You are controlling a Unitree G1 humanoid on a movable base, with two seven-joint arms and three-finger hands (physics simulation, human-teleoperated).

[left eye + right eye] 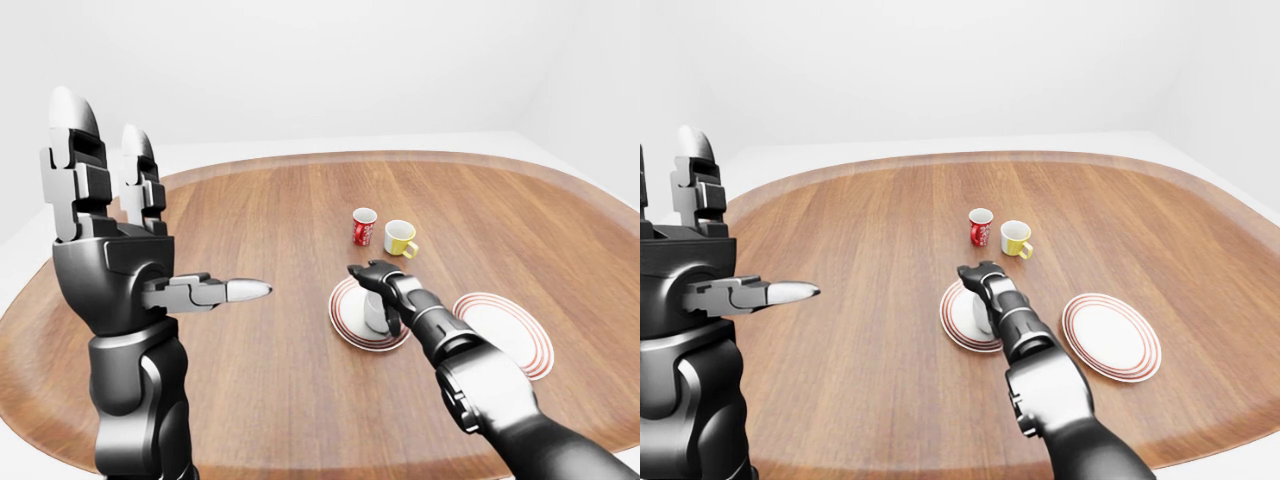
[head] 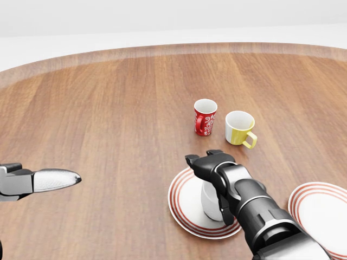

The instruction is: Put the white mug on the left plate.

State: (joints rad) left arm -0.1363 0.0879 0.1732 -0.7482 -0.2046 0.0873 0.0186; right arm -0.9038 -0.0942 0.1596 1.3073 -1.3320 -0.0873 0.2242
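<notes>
Left hand: raised upright at the left of the left-eye view, well apart from every object; two fingers point up and the thumb points toward the view's right (open, holding nothing).
Right hand: reaches in from the lower right of the head view and lies over the white mug; its dark fingers wrap the mug's top and side (closed round it, though the far fingertips are hidden).
White mug: stands upright on the left plate, its lower body visible beneath the right hand; the handle cannot be seen.
Left plate: white with red rings at the rim, flat on the table, just below the two other cups in the head view.
Right plate: same pattern, to the right of the left plate and apart from it (partly cut off by the head view's edge).
Yellow mug: upright beyond the plates, handle toward the view's lower right.
Red mug: upright just left of the yellow mug, white pattern on its side.
Table: rounded wooden top carrying all objects.
</notes>
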